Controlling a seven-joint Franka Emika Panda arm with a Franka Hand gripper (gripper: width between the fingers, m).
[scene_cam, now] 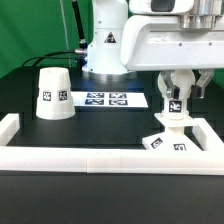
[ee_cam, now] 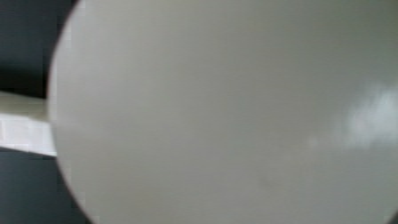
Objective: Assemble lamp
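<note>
Exterior view showed the gripper (scene_cam: 175, 96) closing around the bulb (scene_cam: 174, 105), which stood upright with its neck on the base (scene_cam: 167, 139), apparently to seat it, near the front corner of the bench (scene_cam: 105, 130) on the exterior view's right. The shade (scene_cam: 52, 92) stood well apart.

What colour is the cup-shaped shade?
The shade is white with a black-and-white square tag on its side; the exterior view shows it best.
</note>
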